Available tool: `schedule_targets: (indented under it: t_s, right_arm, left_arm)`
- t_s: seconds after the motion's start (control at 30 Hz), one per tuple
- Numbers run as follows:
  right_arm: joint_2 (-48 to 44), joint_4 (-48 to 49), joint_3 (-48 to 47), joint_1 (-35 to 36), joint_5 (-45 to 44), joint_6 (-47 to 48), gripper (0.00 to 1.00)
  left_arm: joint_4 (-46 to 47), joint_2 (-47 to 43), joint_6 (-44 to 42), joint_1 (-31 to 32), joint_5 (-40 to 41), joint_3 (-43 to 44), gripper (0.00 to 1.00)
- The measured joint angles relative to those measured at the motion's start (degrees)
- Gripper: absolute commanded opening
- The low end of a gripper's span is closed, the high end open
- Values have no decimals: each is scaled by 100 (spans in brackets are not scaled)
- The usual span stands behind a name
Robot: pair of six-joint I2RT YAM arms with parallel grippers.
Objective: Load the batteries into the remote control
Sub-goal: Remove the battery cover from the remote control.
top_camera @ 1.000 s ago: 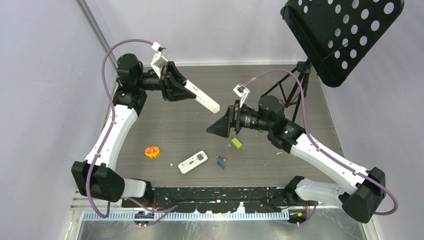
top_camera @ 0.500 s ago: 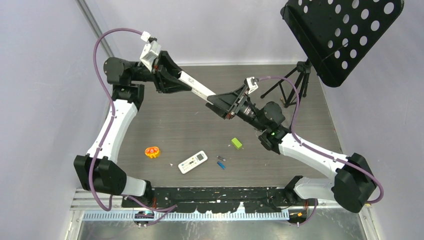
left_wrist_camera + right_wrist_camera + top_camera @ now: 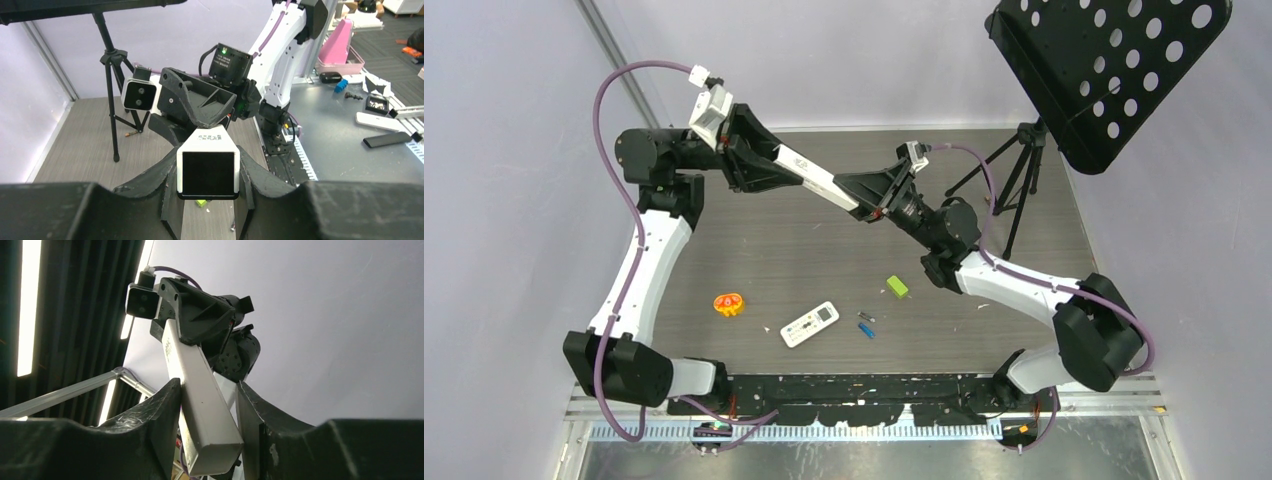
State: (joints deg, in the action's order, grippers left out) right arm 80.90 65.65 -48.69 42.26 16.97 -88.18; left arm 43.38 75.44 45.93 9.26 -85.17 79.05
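Above table (image 3: 774, 260), left fingers (image 3: 774, 172) clench illegibly-labelled box (image 3: 819, 180); right fingers (image 3: 856, 186) straddle it, grip unclear.

No text is legible; small print on the white box (image 3: 207, 145) blurs.

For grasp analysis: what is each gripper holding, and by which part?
Left gripper holds the white box by one end; right gripper straddles its other end, grip uncertain.
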Motion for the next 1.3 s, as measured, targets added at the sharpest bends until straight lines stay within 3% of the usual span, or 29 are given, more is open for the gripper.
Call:
schedule_targets:
  t_s: [0.13,0.23,0.33,0.4,0.53,0.63,0.87,1.03,1.1,1.3]
  right_arm:
    - [101,485,0,-44,42,-232,25]
    - [103,702,15,-76,76,-326,18]
    - [111,859,52,-74,66,-304,18]
    - [111,944,96,-74,61,-282,27]
    - [111,1038,179,-74,13,-232,58]
    - [111,955,208,-74,39,-111,71]
    - [-7,330,236,-76,44,162,74]
    - [-498,-638,400,-76,-4,608,62]
    - [-702,-1027,439,-76,-48,791,61]
    - [-1176,-1875,481,-76,-210,1217,78]
  left_arm:
    - [13,-11,98,-2,125,-7,0]
    - [39,-37,140,9,188,7,0]
    - [0,-46,149,26,221,55,0]
    - [-48,-44,144,50,225,68,0]
    - [-125,-22,136,76,227,76,0]
    - [-208,-4,138,57,361,79,0]
    - [-505,-2,-140,-133,358,74,0]
    - [-868,-2,-483,-313,354,74,0]
    - [-955,-2,-551,-350,337,74,0]
    - [-1043,-2,-619,-382,144,63,0]
